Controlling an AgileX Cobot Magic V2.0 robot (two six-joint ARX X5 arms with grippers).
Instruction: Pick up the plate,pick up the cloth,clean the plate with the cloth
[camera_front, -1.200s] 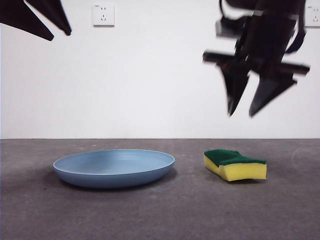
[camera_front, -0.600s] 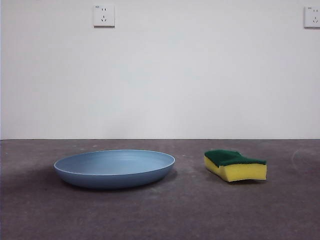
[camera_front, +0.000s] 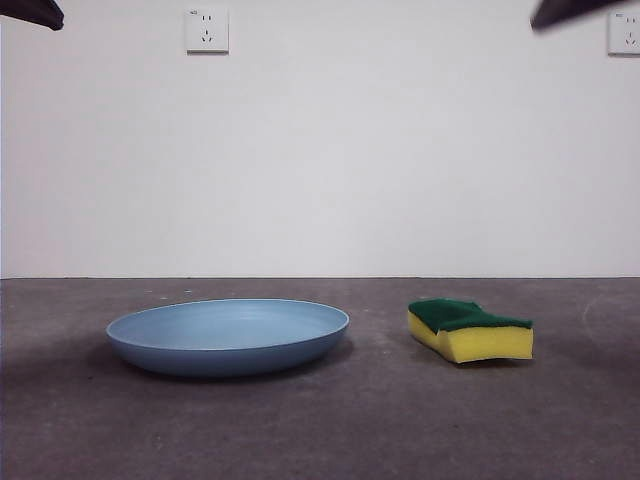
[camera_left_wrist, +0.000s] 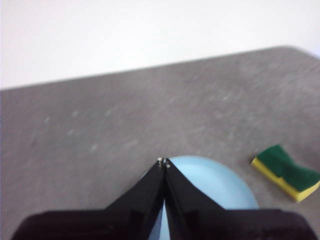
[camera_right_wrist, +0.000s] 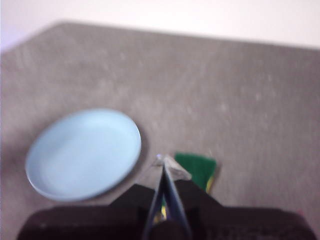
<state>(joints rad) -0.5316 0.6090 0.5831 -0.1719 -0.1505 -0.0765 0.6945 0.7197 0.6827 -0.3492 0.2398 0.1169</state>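
Note:
The light-blue plate (camera_front: 228, 335) lies flat on the grey table, left of centre. The cloth (camera_front: 468, 330), a yellow sponge with a green top, rests to its right, apart from it. My left gripper (camera_left_wrist: 163, 162) is shut and empty, high above the plate (camera_left_wrist: 215, 185), with the cloth (camera_left_wrist: 287, 171) off to one side. High over the cloth (camera_right_wrist: 197, 167) my right gripper (camera_right_wrist: 163, 160) is also shut and empty, the plate (camera_right_wrist: 82, 152) beside it. In the front view only a black tip shows at each top corner (camera_front: 30, 12) (camera_front: 575, 8).
A white wall with two sockets (camera_front: 207, 30) rises behind the table. The dark grey table surface (camera_front: 380, 420) stretches in front of and around the plate and the cloth.
One second ago the arm on the right hung low with its jaws apart; it rose out of view. Now only black tips show at both top corners. Plate and cloth have not moved.

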